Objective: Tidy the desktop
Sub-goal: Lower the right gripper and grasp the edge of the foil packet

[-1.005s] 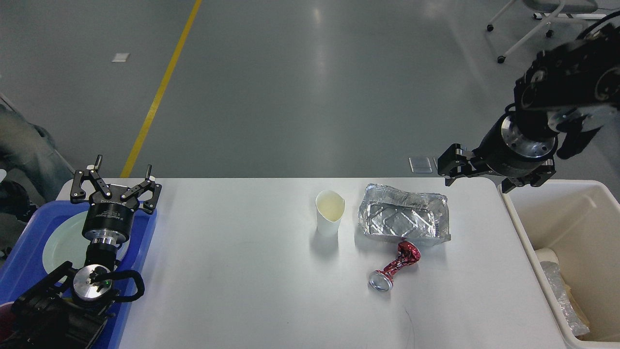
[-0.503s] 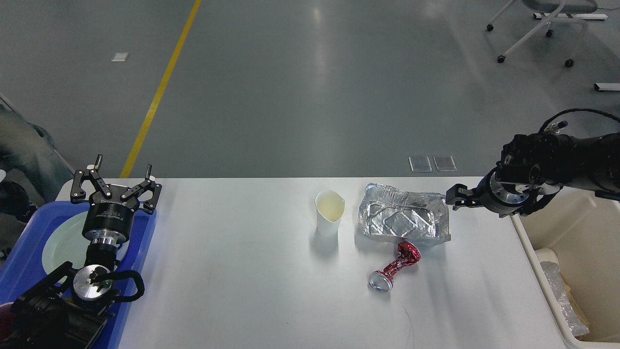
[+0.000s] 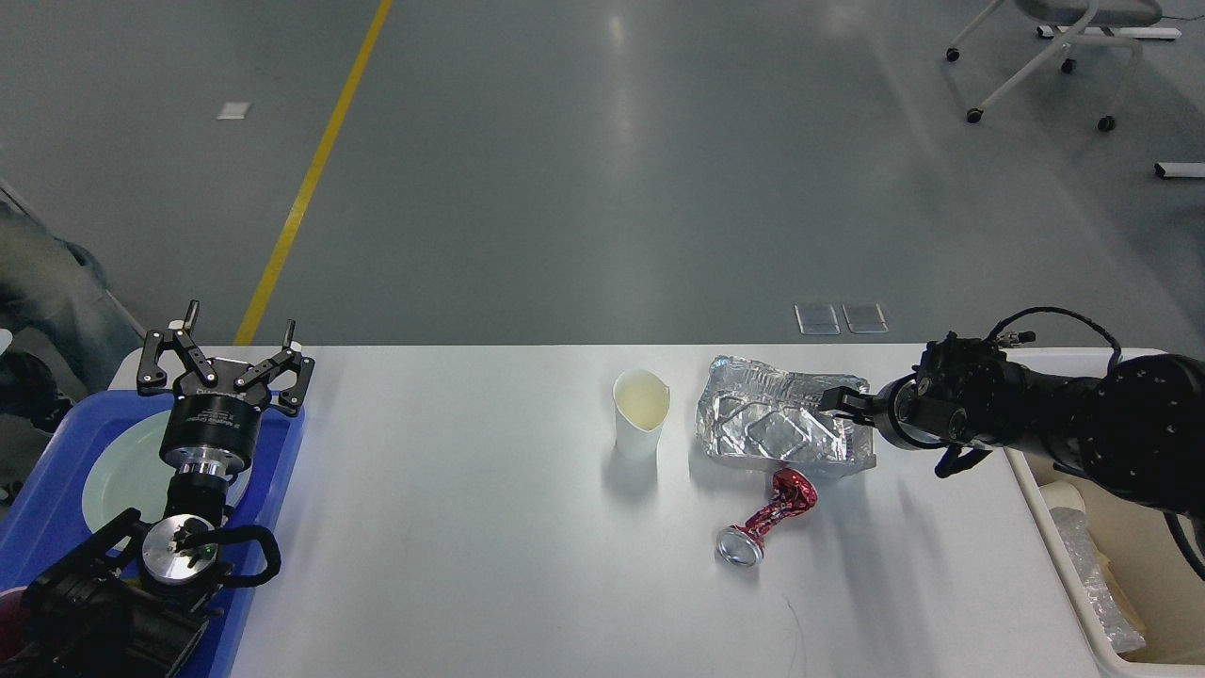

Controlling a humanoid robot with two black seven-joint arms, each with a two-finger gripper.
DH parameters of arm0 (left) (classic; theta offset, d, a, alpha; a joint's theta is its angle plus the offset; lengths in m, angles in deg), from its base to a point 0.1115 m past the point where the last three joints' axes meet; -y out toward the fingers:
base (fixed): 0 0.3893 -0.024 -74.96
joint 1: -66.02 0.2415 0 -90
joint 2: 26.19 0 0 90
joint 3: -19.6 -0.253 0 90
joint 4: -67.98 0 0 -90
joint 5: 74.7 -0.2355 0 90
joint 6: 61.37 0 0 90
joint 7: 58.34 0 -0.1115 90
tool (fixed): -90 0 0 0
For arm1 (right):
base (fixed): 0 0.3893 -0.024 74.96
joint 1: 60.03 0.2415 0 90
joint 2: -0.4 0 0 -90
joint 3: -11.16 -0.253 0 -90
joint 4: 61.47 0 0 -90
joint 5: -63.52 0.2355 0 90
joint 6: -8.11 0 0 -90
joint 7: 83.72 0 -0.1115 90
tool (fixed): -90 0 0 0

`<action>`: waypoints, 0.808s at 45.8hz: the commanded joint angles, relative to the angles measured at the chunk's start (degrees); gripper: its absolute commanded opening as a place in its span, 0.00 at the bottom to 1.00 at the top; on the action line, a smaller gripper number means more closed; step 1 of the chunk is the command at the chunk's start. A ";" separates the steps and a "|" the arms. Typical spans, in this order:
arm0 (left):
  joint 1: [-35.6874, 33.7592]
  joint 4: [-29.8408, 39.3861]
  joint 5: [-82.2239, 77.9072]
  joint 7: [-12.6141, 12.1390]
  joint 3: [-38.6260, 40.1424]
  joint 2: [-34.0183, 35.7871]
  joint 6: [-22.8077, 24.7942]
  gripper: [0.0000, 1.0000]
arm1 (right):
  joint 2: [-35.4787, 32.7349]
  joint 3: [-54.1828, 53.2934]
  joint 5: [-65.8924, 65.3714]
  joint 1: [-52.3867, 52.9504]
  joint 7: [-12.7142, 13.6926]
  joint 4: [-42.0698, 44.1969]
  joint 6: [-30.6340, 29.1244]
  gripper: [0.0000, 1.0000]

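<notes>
The white desktop (image 3: 471, 527) carries a white paper cup (image 3: 641, 411) standing upright, a crumpled foil tray (image 3: 767, 424) to its right, and a crushed red can (image 3: 767, 523) lying in front of the foil tray. My right gripper (image 3: 841, 401) reaches in low from the right, with its dark tip at the foil tray's right edge. Its fingers cannot be told apart, and whether it touches the foil is unclear. My left gripper (image 3: 241, 322) stands open and empty, pointing level and forward over the far-left side of the desktop.
A blue tray (image 3: 38, 508) holding a pale green plate (image 3: 113, 471) sits at the left edge under my left arm. A cream bin (image 3: 1064, 556) with scraps inside stands off the right edge. Grey floor and a chair base (image 3: 1036, 66) lie beyond the table.
My right arm came down from high above the bin and swung left, bringing its gripper to the foil tray's right edge. The left arm and the items stayed still.
</notes>
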 commanded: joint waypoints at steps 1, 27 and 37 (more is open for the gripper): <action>0.00 0.00 0.07 0.00 0.00 0.00 0.01 0.96 | 0.79 -0.14 -0.03 -3.97 0.10 3.24 5.02 1.00; 0.00 0.00 0.07 0.00 0.00 0.00 0.01 0.96 | 3.42 -4.19 -0.03 -10.57 0.10 8.69 6.35 0.87; 0.00 0.00 0.07 0.00 0.00 0.00 0.01 0.96 | 3.69 -4.45 -0.12 -11.80 0.18 10.10 6.70 0.61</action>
